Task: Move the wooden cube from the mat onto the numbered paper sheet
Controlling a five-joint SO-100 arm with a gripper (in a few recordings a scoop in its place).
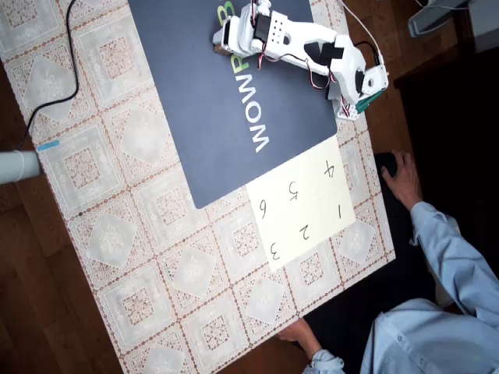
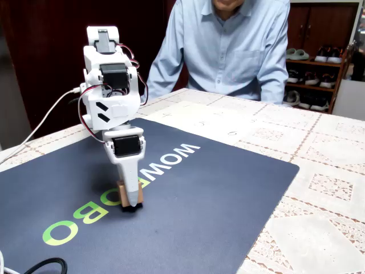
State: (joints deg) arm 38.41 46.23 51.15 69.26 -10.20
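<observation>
The wooden cube (image 2: 121, 193) is a small tan block resting on the mat (image 2: 217, 194), a dark navy sheet with white and green letters. My gripper (image 2: 130, 204) points straight down and its fingers are closed against the cube, with the front finger covering part of it. From overhead, the gripper (image 1: 224, 40) sits over the mat's (image 1: 218, 117) lettering, and a sliver of the cube (image 1: 224, 51) shows beside it. The numbered paper sheet (image 1: 300, 206) lies off the mat's lower right corner, far from the gripper.
A lace-patterned tablecloth (image 1: 140, 257) covers the table. A person in a light blue shirt (image 2: 228, 45) sits at the table edge near the paper, with a hand (image 1: 401, 179) close to it. A cable (image 1: 58, 78) runs across the cloth on the left.
</observation>
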